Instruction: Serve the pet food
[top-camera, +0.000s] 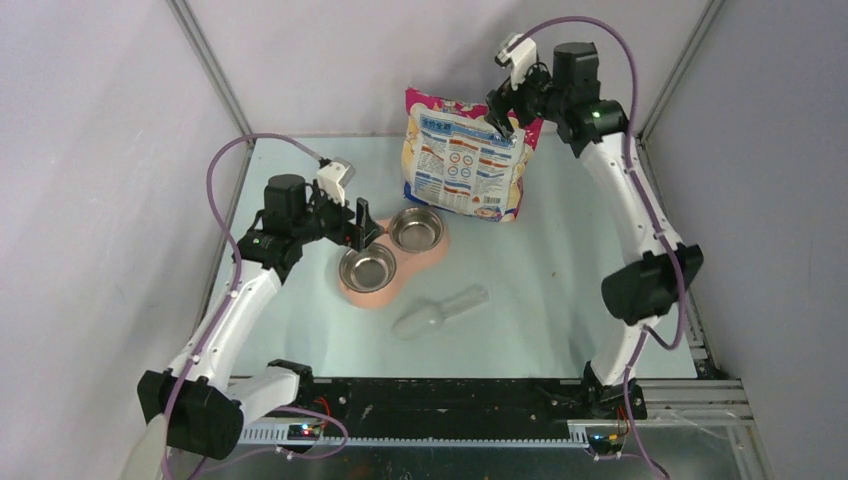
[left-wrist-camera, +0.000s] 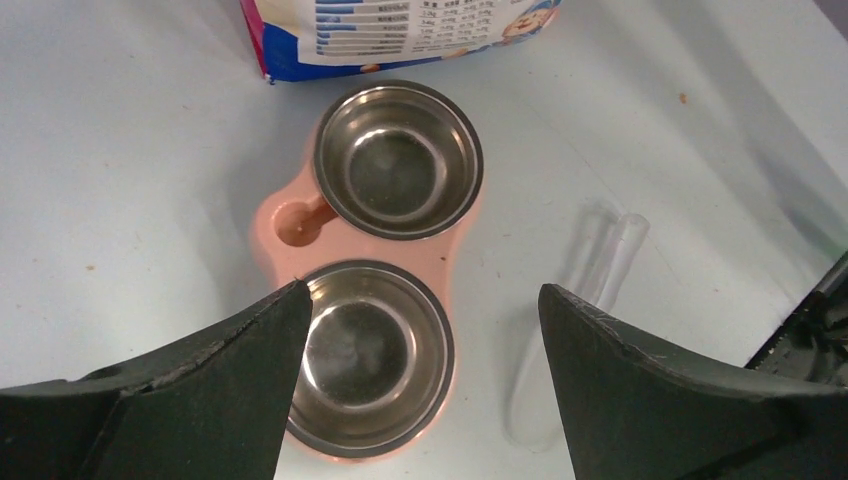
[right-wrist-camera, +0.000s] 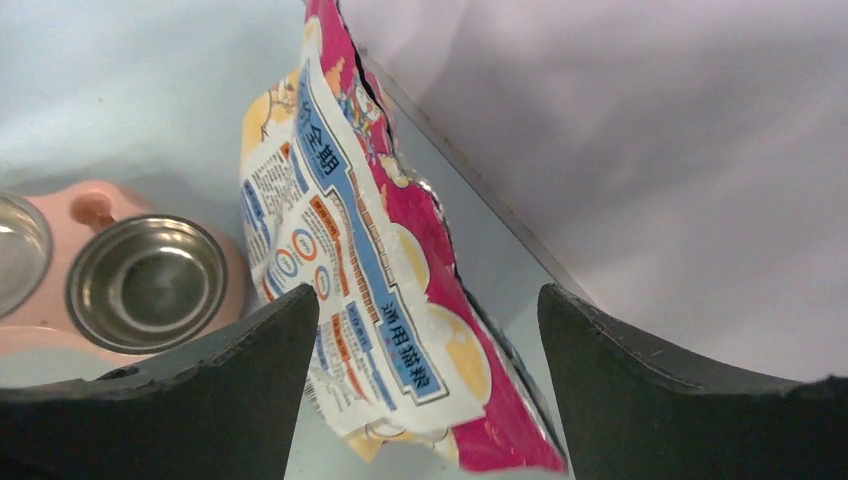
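Observation:
No pet food shows in any view. A pink, white and blue printed bag (top-camera: 465, 160) stands upright at the back of the table. My right gripper (top-camera: 498, 118) hovers at its top right corner, open. In the right wrist view the bag (right-wrist-camera: 370, 260) lies between and beyond the spread fingers of the right gripper (right-wrist-camera: 427, 290), with no pinch visible. A pink feeder (top-camera: 352, 292) holds two empty steel bowls (top-camera: 368, 268) (top-camera: 417, 230). My left gripper (top-camera: 361, 228) hangs open well above the near bowl (left-wrist-camera: 370, 355), nothing between its fingers (left-wrist-camera: 250, 350).
A translucent plastic scoop (top-camera: 440, 312) lies on the table right of the feeder, also visible in the left wrist view as the scoop (left-wrist-camera: 590, 290). Grey walls and metal frame posts close in the back and sides.

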